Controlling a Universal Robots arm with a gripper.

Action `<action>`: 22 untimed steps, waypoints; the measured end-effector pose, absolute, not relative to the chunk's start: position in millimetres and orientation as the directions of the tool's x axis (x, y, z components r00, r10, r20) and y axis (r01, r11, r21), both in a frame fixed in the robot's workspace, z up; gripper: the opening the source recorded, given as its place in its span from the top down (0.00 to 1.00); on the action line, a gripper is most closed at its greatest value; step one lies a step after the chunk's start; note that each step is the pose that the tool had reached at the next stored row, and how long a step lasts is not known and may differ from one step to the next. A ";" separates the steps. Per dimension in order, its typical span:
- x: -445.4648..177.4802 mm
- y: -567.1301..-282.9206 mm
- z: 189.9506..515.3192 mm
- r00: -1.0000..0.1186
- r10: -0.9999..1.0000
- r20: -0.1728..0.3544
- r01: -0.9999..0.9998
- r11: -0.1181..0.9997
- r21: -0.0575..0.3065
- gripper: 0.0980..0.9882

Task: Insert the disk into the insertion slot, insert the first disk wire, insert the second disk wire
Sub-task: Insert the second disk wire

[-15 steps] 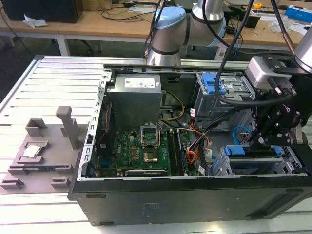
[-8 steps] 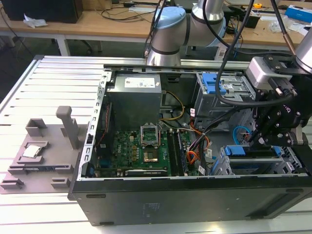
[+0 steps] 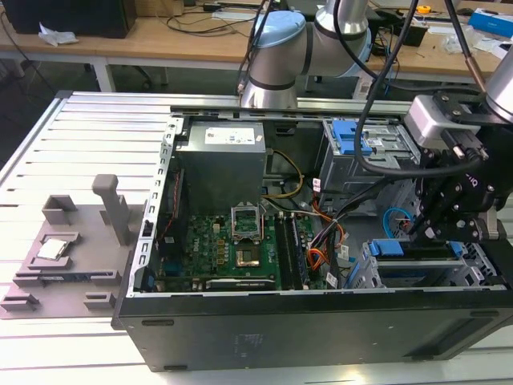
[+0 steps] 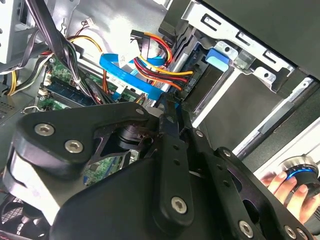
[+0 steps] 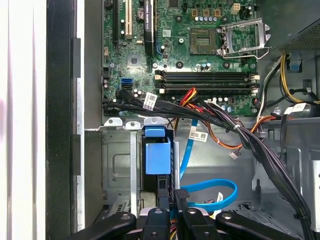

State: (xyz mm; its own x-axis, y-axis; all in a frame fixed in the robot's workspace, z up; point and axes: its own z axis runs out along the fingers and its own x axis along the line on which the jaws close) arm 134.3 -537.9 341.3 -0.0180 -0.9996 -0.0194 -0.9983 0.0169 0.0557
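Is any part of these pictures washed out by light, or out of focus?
In the first wrist view, the white table edge beside the computer case is washed out; the circuit board is sharp. In the second wrist view, the black hand close to the camera looks soft.

I see the open computer case point(image 3: 321, 265) from above and in front; both wrist cameras sit close over its drive bay.

Insertion slot point(image 5: 117, 165): matt grey sheet metal. Disk point(image 5: 157, 157) carrier: smooth blue plastic. Gripper point(image 5: 170, 212): matt black.
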 end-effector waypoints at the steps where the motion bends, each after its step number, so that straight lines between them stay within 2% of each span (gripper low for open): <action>1: 134.2 -538.3 340.5 -0.018 -1.000 -0.020 -0.998 0.017 0.056 0.93; 22: 134.2 -540.3 334.8 -0.018 -1.000 -0.005 -0.998 0.018 0.055 0.93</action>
State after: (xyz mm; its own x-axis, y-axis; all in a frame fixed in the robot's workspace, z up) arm 134.2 -540.3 334.8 -0.0181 -0.9998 -0.0047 -0.9983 0.0178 0.0555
